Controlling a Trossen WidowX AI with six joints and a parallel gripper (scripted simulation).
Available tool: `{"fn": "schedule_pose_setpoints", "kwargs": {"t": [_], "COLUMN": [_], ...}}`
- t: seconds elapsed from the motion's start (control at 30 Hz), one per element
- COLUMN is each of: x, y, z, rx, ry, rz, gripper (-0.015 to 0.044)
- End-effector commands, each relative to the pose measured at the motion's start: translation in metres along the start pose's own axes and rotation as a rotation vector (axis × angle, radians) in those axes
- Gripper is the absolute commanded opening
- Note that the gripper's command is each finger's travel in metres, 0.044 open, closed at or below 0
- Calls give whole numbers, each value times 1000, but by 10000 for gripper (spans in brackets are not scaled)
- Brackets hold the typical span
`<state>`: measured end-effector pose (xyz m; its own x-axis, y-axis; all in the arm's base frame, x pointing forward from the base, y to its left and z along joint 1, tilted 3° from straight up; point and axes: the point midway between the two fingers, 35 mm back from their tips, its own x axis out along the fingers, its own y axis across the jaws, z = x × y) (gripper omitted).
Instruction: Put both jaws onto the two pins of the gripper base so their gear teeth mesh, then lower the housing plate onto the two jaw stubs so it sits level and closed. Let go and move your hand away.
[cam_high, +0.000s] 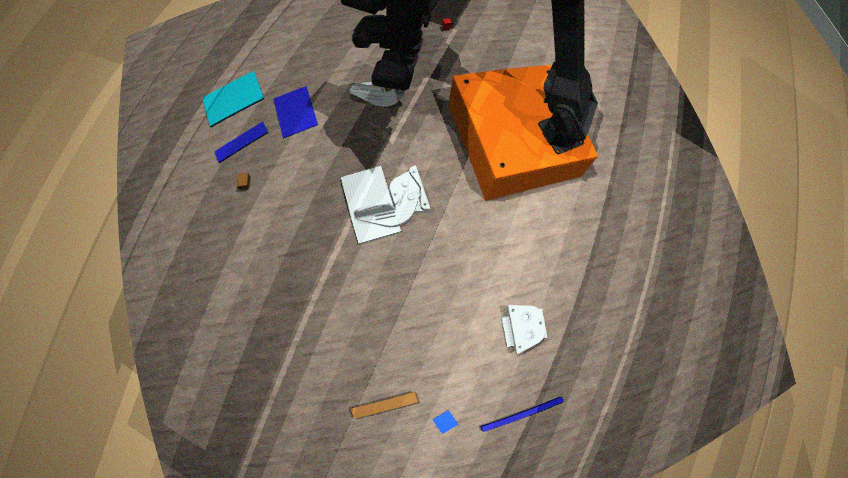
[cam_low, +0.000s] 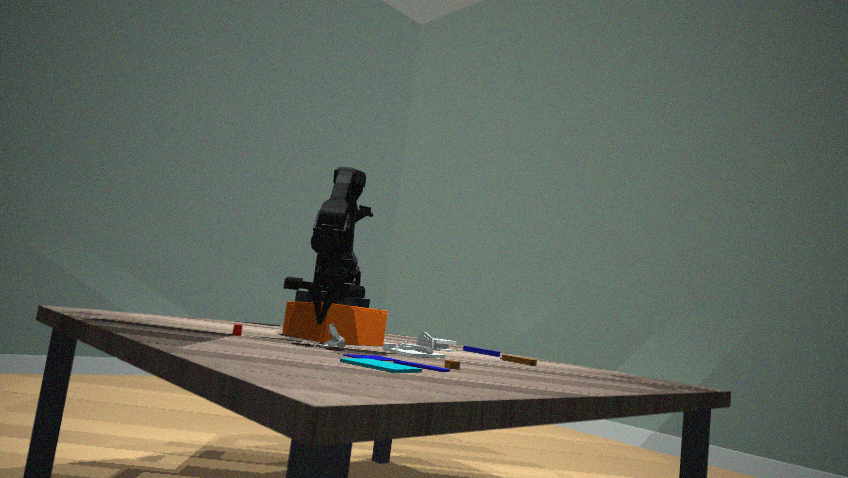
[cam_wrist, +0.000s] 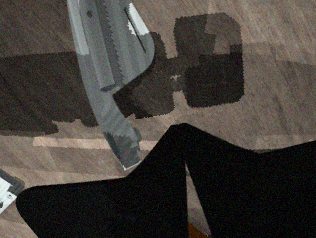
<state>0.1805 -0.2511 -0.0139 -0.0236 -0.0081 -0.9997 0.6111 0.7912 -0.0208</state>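
Loose jaw (cam_high: 375, 95) (cam_low: 334, 338) (cam_wrist: 95, 65): grey in the shade, long and curved, with a broad end, a narrower tip and straight ridges along its body; it lies on the table near the orange block, partly hidden from above by the arm.
Jaw's surface: pale patches on the broad end in the wrist view, the narrow end darker.
Pincer (cam_high: 393, 71) (cam_low: 321, 321) (cam_wrist: 179, 131): pressed together with nothing pinched, its black tips meeting just beside the jaw's narrow end in the wrist view.
White assembly (cam_high: 371, 192) (cam_low: 415, 351) (cam_wrist: 6, 194): a flat ribbed rectangle, with a curved jaw form and a plate showing two round stubs at its side; which parts are seated, I cannot tell.
Housing plate (cam_high: 528, 328): white, slant-sided, with two round features and small dark holes; it lies apart from the assembly, so the closing step is undone.
Orange block (cam_high: 522, 124) (cam_low: 368, 326) (cam_wrist: 198, 231): beside the loose jaw, bearing the arm's foot.
Flat pieces: a cyan slab (cam_high: 233, 99) (cam_low: 380, 364) and a blue rectangle (cam_high: 295, 111), with a blue bar (cam_high: 241, 141) near both.
Small blocks: a brown one (cam_high: 242, 181) (cam_low: 452, 363) near the blue bar, a red one (cam_high: 446, 24) (cam_low: 237, 329) beyond the arm.
Outer pieces: an orange-brown strip (cam_high: 384, 404) (cam_low: 519, 359), a bright blue square (cam_high: 445, 421) and a thin blue rod (cam_high: 521, 414) (cam_low: 481, 350).
Table (cam_high: 308, 350) (cam_low: 522, 404): brown, streaked grain.
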Motion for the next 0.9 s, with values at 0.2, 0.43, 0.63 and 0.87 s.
{"fn": "schedule_pose_setpoints", "kwargs": {"t": [0.2, 0.43, 0.63, 0.87], "x": [19, 26, 26, 26], "y": [0, 1, 2, 13], "z": [-2, -3, -3, -2], "rx": [-3, -3, -3, -3], "ry": [9, 9, 9, 9], "rz": [0, 0, 0, 1], "gripper": [0, 0, 0, 0]}}
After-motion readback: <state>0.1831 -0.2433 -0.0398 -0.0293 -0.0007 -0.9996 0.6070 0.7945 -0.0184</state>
